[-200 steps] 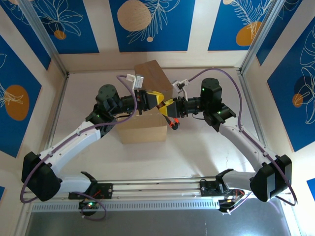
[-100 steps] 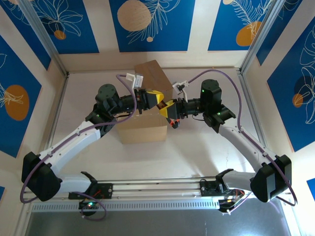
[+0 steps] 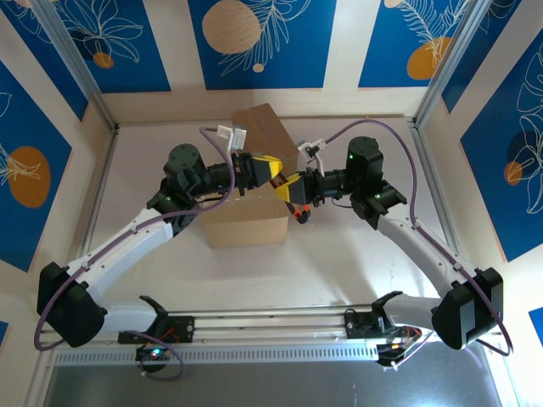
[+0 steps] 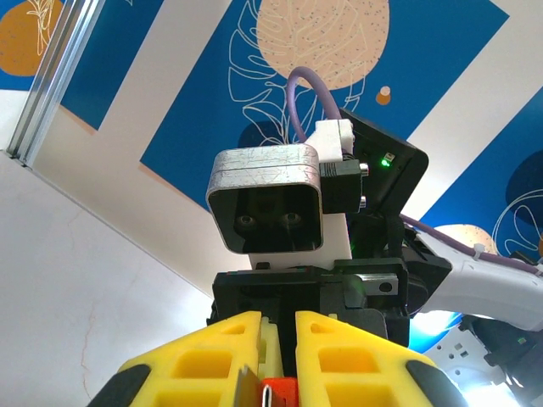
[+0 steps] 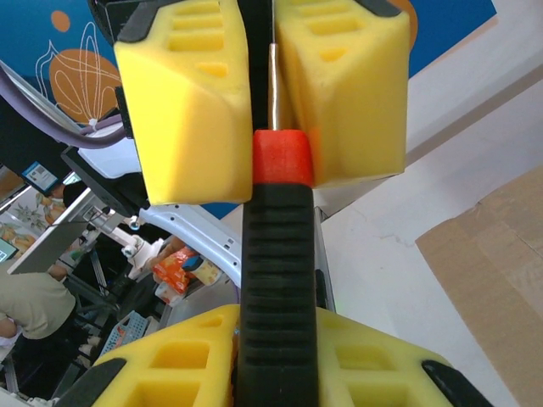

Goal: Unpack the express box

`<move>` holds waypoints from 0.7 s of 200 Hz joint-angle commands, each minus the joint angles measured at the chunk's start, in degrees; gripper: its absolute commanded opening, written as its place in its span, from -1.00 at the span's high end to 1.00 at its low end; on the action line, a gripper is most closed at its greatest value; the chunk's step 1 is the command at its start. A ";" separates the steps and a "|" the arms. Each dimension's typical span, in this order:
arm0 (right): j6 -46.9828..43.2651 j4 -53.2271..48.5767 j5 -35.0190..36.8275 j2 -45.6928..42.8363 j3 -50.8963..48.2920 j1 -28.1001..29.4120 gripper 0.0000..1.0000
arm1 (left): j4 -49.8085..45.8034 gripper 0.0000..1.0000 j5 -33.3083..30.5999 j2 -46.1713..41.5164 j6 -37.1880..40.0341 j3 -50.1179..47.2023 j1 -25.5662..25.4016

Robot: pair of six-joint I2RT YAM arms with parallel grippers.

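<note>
You're looking at a plain brown cardboard box (image 3: 246,229), matte and square-edged, on the pale desk (image 3: 339,263) at the centre of the overhead frame, with a flap standing up at its upper edge. Above its upper right corner both arms bend inward, elbows out, and meet head-on. The utility knife (image 5: 276,254), ribbed black handle, red tip and thin steel blade, bridges them. Your right gripper (image 5: 276,339) clamps the handle, and your left gripper (image 4: 278,326) pinches the red end between yellow foam pads.
</note>
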 commanded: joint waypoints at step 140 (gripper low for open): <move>-3.99 -36.81 4.29 -11.16 -7.25 -22.97 1.00 | -82.68 -0.90 -50.55 -2.35 8.36 17.84 2.21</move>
